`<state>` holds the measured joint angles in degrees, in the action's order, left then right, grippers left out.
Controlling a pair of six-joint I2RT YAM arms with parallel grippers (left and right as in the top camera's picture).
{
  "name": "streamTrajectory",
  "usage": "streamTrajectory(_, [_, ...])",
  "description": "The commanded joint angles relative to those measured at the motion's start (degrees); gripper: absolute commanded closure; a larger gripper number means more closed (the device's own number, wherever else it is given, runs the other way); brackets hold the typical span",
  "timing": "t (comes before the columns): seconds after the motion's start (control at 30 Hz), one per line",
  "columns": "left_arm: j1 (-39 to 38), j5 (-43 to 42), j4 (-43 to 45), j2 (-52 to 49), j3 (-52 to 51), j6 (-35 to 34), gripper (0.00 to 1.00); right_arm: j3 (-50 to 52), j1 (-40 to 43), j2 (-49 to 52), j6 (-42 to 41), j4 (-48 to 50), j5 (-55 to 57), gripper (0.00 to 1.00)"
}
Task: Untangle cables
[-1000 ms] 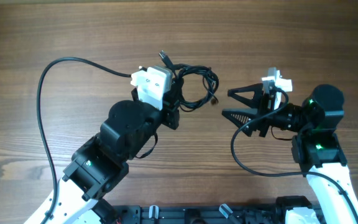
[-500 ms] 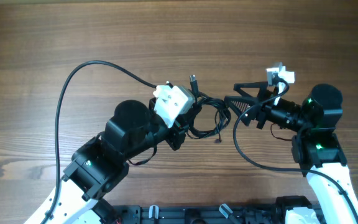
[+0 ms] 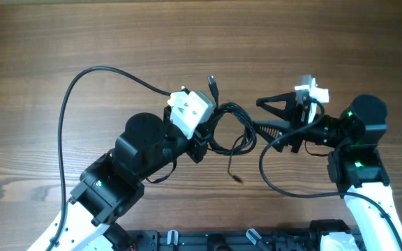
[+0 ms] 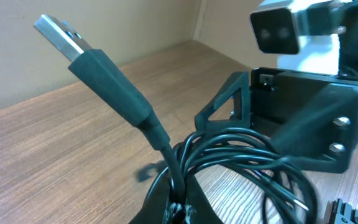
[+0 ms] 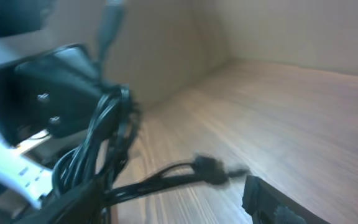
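The cables [image 3: 234, 129] are near the middle of the wooden table [image 3: 82, 35], between the two arms. They form a small loose coil of thin black wire. In the overhead view it is roughly round, between one gripper and the other.

The left gripper [image 3: 203, 137] is closed on the left side of the coil. In the left wrist view the wires go down between its fingers at the bottom edge of the picture. From this grip one wire rises to a long plug [image 3: 213, 84] with a dark body and a flat metal tip. In the overhead view the plug points to the far side of the table, away from the robot. In the left wrist view it is tilted, with the metal tip up and to the left, and it touches nothing.

A single loose strand leaves the lower part of the coil and runs toward the robot's side. It ends in a small dark plug [image 3: 237, 178], well apart from both grippers. It is not clear whether this plug lies on the table or hangs just above it.

The right gripper [image 3: 259, 115] has its jaws spread wide and points to the left, toward the coil. The right edge of the coil is just beside its lower finger, but contact cannot be judged. The right wrist view is blurred and shows only the coil, the dark left gripper and one strand crossing the wood.
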<state>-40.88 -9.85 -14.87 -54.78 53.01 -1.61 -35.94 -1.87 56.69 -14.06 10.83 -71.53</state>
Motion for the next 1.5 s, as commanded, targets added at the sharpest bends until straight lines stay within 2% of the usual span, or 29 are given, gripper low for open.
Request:
streamTrajectory(0.0, [-0.11, 4.13, 1.16, 0.90, 0.94, -2.36, 0.96, -0.81, -0.02, 0.00, 4.04, 0.70, -9.35, 0.26])
streamTrajectory(0.07, [-0.11, 10.49, 1.09, 0.90, 0.94, -5.57, 0.96, -0.81, -0.02, 0.00, 4.02, 0.70, -9.31, 0.26])
streamTrajectory(0.2, [-0.11, 10.60, 1.11, 0.90, 0.94, -6.12, 0.96, -0.81, -0.02, 0.00, 3.93, 0.50, -7.26, 0.25])
streamTrajectory(0.27, [-0.11, 10.10, 0.81, 0.90, 0.96, -6.36, 0.96, -0.81, -0.02, 0.00, 3.30, -1.22, -1.99, 0.26])
streamTrajectory(0.4, [-0.11, 9.27, -0.74, 0.90, 0.96, -6.34, 0.96, -0.81, -0.02, 0.00, -4.13, -4.61, 11.43, 0.25])
streamTrajectory(0.6, [-0.11, 5.18, -2.54, 0.90, 0.94, -6.12, 0.96, -0.81, -0.02, 0.00, -3.87, -6.03, 13.60, 0.24])
streamTrajectory(0.7, [-0.11, 5.18, -1.66, 0.90, 0.94, -6.19, 0.96, -0.81, -0.02, 0.00, 3.72, -5.99, 5.77, 0.24])
streamTrajectory(0.8, [-0.15, 3.91, -0.59, 0.83, 0.94, -6.60, 0.96, -0.81, -0.04, 0.00, 6.62, -5.95, 2.36, 0.24])
streamTrajectory(1.07, [-0.15, -5.99, 0.31, -1.46, 0.94, -6.60, 0.96, -0.81, -0.02, 0.00, 6.38, -5.70, 2.51, 0.25])
streamTrajectory(1.3, [-0.15, -7.98, -0.72, -2.45, 0.94, -6.56, 0.96, -0.81, -0.02, 0.00, -3.50, -7.61, 16.31, 0.25])
streamTrajectory(1.47, [-0.15, -12.24, -5.84, -2.45, 0.94, -6.54, 0.96, -0.81, -0.02, 0.00, -4.17, -7.52, 16.44, 0.25])
